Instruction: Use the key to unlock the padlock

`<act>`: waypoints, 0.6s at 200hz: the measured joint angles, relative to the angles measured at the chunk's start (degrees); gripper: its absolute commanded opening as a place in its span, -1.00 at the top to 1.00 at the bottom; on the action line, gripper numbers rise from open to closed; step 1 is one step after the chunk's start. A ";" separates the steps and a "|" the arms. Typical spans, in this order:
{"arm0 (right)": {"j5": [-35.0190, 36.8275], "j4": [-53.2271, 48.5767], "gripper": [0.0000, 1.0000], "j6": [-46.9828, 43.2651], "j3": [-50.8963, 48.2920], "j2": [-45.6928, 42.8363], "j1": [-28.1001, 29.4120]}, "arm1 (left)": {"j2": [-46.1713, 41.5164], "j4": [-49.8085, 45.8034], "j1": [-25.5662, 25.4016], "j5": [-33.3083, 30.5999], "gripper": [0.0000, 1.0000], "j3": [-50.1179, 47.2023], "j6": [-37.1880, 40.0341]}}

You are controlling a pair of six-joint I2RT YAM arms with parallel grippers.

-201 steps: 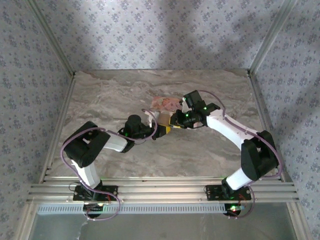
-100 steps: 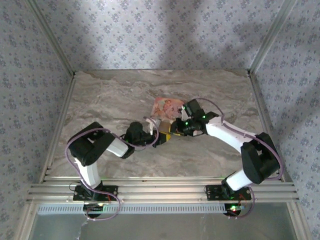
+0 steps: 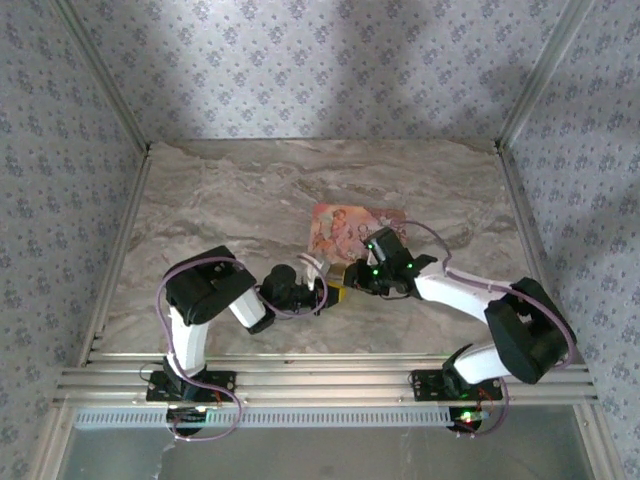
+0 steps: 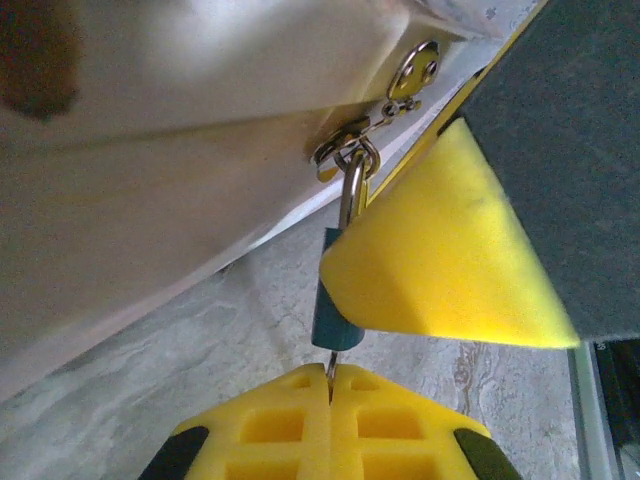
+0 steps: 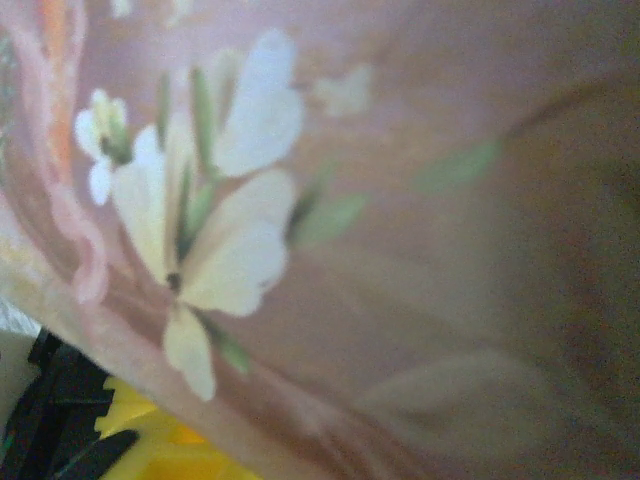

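The padlock (image 4: 335,315), teal-bodied, hangs by its silver shackle from a metal hasp (image 4: 345,150) on the pale side of a floral box (image 3: 345,228). In the top view it sits at the box's 6 o'clock edge, a little toward 6 o'clock from the middle of the bench (image 3: 220,200). The key (image 4: 330,366) shows as a thin metal blade reaching the underside of the lock body.

Since a second ago both arms have drawn back toward 6 o'clock, nearer their bases. The box has come along with them, and more of its flowered lid lies uncovered. The left arm's elbow has swung toward 3 o'clock.

In the left wrist view the left pincer (image 4: 330,395) has its yellow fingers pressed together on the key, with the padlock directly at their 12 o'clock. A yellow finger (image 4: 450,260) of the right pincer (image 3: 350,277) lies against the lock body from 3 o'clock and covers part of it. Whether the right pincer is clamped or apart cannot be told. The right wrist view is a blurred close-up of the box's petals.
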 measured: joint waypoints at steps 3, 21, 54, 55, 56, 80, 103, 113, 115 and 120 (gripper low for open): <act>0.20 -0.07 0.19 -0.20 -0.20 -0.24 0.07 | 0.07 0.22 -0.07 -0.37 1.00 0.00 0.00; 1.62 -0.76 0.01 1.42 -1.70 -1.79 0.66 | 0.72 1.51 -0.09 -1.51 1.00 0.00 0.00; 5.38 -1.46 -0.11 4.22 -3.87 -5.90 1.68 | 1.46 3.17 -0.13 -2.91 1.00 0.00 0.02; 5.49 -1.46 -0.11 4.28 -3.89 -5.99 1.70 | 1.49 3.19 -0.13 -2.93 1.00 0.00 0.02; 5.66 -1.44 -0.11 4.39 -3.96 -6.19 1.73 | 1.51 3.23 -0.13 -2.99 1.00 0.00 0.02; 8.79 -1.09 -0.13 7.04 -4.83 -9.44 2.36 | 1.86 3.93 -0.50 -3.58 1.00 0.02 0.02; 11.32 1.46 -0.13 10.60 -6.75 -11.89 3.02 | 1.90 4.07 -0.87 -4.13 1.00 0.02 -0.02; 12.35 2.58 -0.13 12.13 -7.72 -12.39 3.34 | 1.97 4.20 -1.22 -4.57 1.00 0.02 -0.04; 12.52 2.69 -0.13 12.55 -7.89 -12.44 3.45 | 1.99 4.26 -1.31 -4.66 1.00 0.02 -0.04; 12.98 3.15 -0.13 13.18 -8.26 -12.48 3.69 | 2.01 4.28 -1.53 -4.90 1.00 0.02 -0.07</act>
